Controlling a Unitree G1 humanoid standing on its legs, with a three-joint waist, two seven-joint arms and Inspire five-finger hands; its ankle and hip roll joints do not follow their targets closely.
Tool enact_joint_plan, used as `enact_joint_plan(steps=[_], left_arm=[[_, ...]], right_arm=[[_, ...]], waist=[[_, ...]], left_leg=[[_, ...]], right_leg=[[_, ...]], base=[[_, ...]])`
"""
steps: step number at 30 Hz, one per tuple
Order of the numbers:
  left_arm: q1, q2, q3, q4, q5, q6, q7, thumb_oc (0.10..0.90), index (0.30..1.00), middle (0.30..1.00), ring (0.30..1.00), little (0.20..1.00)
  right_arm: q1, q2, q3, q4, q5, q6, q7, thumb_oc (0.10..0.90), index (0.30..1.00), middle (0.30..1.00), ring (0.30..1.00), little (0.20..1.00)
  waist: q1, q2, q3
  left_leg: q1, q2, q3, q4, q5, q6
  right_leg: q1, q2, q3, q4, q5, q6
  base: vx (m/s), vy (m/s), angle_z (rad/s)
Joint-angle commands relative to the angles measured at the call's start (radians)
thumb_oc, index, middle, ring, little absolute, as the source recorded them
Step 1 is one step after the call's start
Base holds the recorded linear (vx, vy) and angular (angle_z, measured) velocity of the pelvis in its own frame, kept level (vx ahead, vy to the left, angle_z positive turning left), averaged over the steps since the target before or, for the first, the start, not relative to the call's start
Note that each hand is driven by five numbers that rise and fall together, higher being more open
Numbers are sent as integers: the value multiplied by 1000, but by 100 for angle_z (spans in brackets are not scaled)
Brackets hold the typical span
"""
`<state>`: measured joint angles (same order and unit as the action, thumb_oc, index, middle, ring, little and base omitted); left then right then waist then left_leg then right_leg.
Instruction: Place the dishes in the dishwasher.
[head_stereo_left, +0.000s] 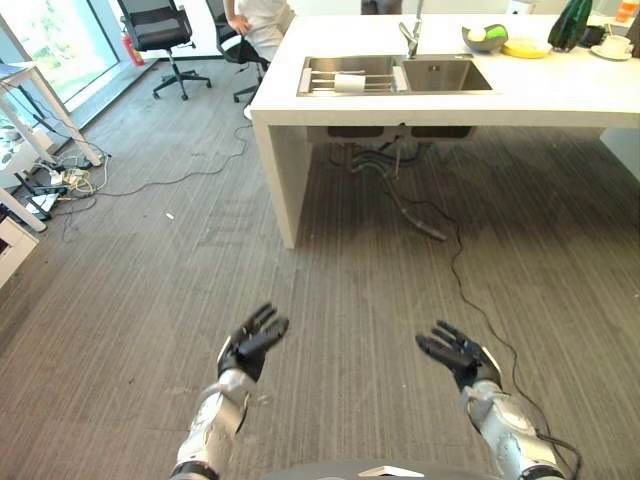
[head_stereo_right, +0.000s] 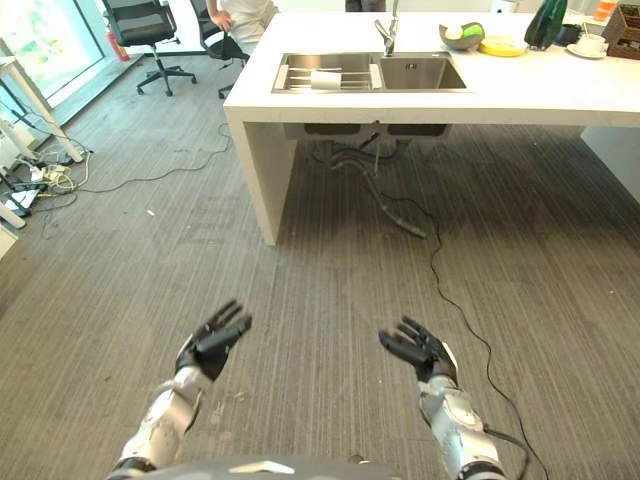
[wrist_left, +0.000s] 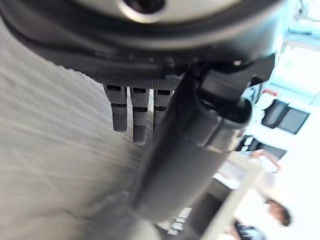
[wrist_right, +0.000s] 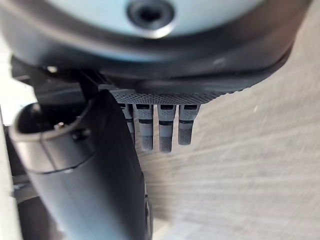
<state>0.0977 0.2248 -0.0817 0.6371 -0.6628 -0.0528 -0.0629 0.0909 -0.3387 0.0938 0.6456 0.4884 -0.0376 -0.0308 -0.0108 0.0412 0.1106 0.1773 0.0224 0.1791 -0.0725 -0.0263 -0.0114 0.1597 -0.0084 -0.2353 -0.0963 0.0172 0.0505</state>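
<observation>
Left hand (head_stereo_left: 252, 343): dark, textured, fingers straight and spread, holding nothing, over the floor at 7 o'clock of the head view. In the left wrist view its fingers (wrist_left: 132, 113) hang straight beside the thumb above bare carpet.

Right hand (head_stereo_left: 458, 353): dark, fingers straight and fanned, empty, over the floor at 5 o'clock, well apart from the left hand. The right wrist view shows ribbed fingers (wrist_right: 166, 127) extended, nothing between them and the thumb.

Floor (head_stereo_left: 150, 260): grey carpet with a fine striped weave.

Counter (head_stereo_left: 540, 95): white, smooth, slab-sided, at 12 to 2 o'clock, its far right end cut off by the frame edge.

Sink (head_stereo_left: 395, 74): double steel basin set into the counter. A pale dish (head_stereo_left: 349, 82) lies on the rack in the left basin; its exact shape is hard to make out. A tap (head_stereo_left: 410, 38) stands behind the basins, top cut off.

Bowl (head_stereo_left: 485, 38): dark, on the counter at 1 o'clock, holding green and pale items too small to identify. Just beside it, a yellow plate (head_stereo_left: 526, 47). Further right, a dark green bottle (head_stereo_left: 570, 24), top cut off, and a white cup on a saucer (head_stereo_left: 611, 46).

Office chair (head_stereo_left: 165, 35): black, on castors, at 11 o'clock.

Person (head_stereo_left: 256, 22): seated beyond the counter's left end, upper body cut off.
</observation>
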Motion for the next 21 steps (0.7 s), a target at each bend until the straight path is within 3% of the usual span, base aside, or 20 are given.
enact_joint_plan(steps=[1, 2, 3, 5, 7, 12, 21], left_arm=[[-42, 82, -67, 58, 374, -31, -10, 800, 900, 900, 900, 900], [-42, 81, -66, 58, 375, -31, -10, 800, 900, 900, 900, 900], [-34, 103, -76, 61, 490, -29, 9, 800, 900, 900, 900, 900], [-34, 102, -75, 61, 491, -29, 9, 800, 900, 900, 900, 900], [-43, 128, -86, 49, 652, -35, 58, 800, 900, 900, 900, 900], [-78, 124, -130, 141, 777, -17, 97, 800, 900, 900, 900, 900], [-114, 3, -178, 528, 735, 11, 77, 800, 900, 900, 900, 900]], right_arm=[[-64, -68, -17, 13, -261, -36, -19, 800, 900, 900, 900, 900], [-64, -68, -17, 13, -261, -36, -19, 800, 900, 900, 900, 900], [-62, -99, -10, 61, -363, -21, -33, 800, 900, 900, 900, 900], [-63, -99, -10, 63, -364, -22, -33, 800, 900, 900, 900, 900], [-59, -102, -3, 129, -410, -18, -45, 800, 900, 900, 900, 900], [-67, -92, 44, 260, -464, -3, -35, 800, 900, 900, 900, 900], [-98, 17, 90, 558, -356, 22, 24, 800, 900, 900, 900, 900]], waist=[[9, -46, -32], [9, -45, -32], [12, -44, -31], [11, -44, -31], [16, -46, -28], [23, -52, -23], [17, -56, -27]], left_leg=[[-37, 13, 4, -15, -5, -40], [-37, 13, 4, -15, -5, -40], [-39, 13, 2, -15, -5, -40], [-39, 13, 1, -15, -5, -40], [-44, 12, -5, -15, -3, -40], [-51, 11, -13, -15, 0, -40], [-51, 12, -14, -15, 5, -41]], right_leg=[[-5, -106, -16, 9, -10, 95], [-5, -106, -17, 9, -10, 95], [-4, -107, -22, 9, -13, 96], [-4, -107, -23, 9, -13, 96], [-6, -106, -28, 9, -14, 97], [-6, -105, -35, 9, -16, 96], [-6, -100, -33, 9, -19, 90]], base=[[0, 0, 0], [0, 0, 0], [0, 0, 0], [4, 1, 2], [2, -2, 8], [-4, -10, 8], [0, 0, 0]])
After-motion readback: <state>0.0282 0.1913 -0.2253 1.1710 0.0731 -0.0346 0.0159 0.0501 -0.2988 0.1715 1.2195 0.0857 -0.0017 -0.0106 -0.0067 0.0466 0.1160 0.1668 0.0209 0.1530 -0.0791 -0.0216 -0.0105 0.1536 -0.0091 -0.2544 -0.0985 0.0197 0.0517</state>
